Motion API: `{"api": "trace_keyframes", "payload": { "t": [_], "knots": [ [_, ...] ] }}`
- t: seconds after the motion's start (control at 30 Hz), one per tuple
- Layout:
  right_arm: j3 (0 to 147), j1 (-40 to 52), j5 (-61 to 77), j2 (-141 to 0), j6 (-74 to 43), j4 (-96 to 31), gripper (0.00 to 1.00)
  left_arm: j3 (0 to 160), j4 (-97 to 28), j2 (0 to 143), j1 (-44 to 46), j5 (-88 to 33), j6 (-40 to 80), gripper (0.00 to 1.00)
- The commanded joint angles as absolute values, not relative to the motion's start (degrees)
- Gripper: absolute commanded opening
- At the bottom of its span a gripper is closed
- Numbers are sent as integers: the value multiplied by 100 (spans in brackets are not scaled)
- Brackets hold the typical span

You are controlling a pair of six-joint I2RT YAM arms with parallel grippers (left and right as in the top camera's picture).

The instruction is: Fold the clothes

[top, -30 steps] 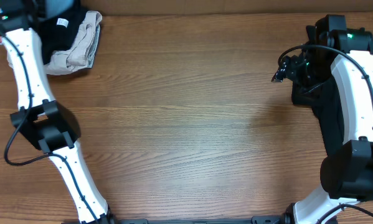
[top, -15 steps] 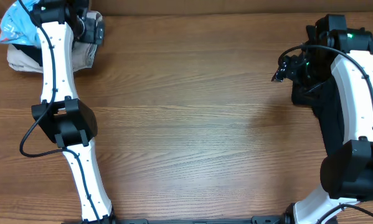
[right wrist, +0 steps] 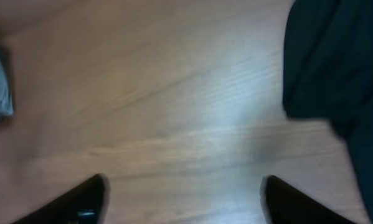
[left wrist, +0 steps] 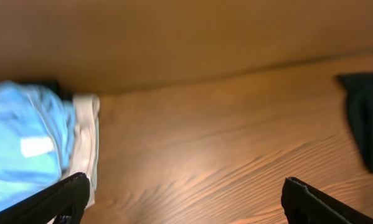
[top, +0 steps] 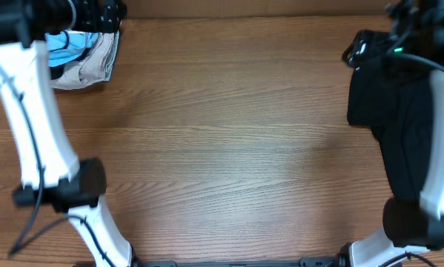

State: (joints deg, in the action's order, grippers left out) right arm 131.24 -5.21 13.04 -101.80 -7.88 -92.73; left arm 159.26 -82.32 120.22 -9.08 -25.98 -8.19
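Observation:
The clothes lie in two places. At the far left corner a light-blue T-shirt (top: 64, 44) rests crumpled on a beige garment (top: 97, 61); both also show in the left wrist view, the T-shirt (left wrist: 24, 149) beside the beige garment (left wrist: 84, 143). A black garment (top: 388, 96) is spread at the far right under my right arm. My left gripper (top: 103, 16) hangs just right of the pile, open and empty (left wrist: 183, 202). My right gripper (top: 357, 50) sits at the black garment's far-left corner, open over bare wood (right wrist: 186, 199), with the black garment (right wrist: 335, 62) to its right.
A brown board (left wrist: 174, 43) runs along the table's far edge, right behind the pile. The wooden tabletop (top: 229, 141) stretches between the two arms. My left arm (top: 29, 126) crosses the left side and my right arm (top: 436, 133) lies over the black garment.
My left gripper has opened and let go of the light-blue T-shirt, which now lies on the beige garment. My right gripper has moved toward the far edge and opened wider.

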Motion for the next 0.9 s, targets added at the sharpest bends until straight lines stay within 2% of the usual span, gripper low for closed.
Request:
{"api": "trace_keyframes", "payload": {
  "t": [0.0,0.27,0.67,0.87],
  "knots": [
    [14859,-521,1138,-9459,-591,-9485,100,16029,-8248,11415,-897,-3002,-725,100],
    [16239,-521,1140,-8805,-591,-9485,100,16022,-8252,11216,-897,-3002,-725,100],
    [16193,-521,1140,-8141,-591,-9424,100,16022,-8250,11231,-897,-3000,-725,100],
    [15196,-521,1164,-7618,-596,-8278,100,16022,-8250,11231,-897,-3000,-725,100]
  ]
}}
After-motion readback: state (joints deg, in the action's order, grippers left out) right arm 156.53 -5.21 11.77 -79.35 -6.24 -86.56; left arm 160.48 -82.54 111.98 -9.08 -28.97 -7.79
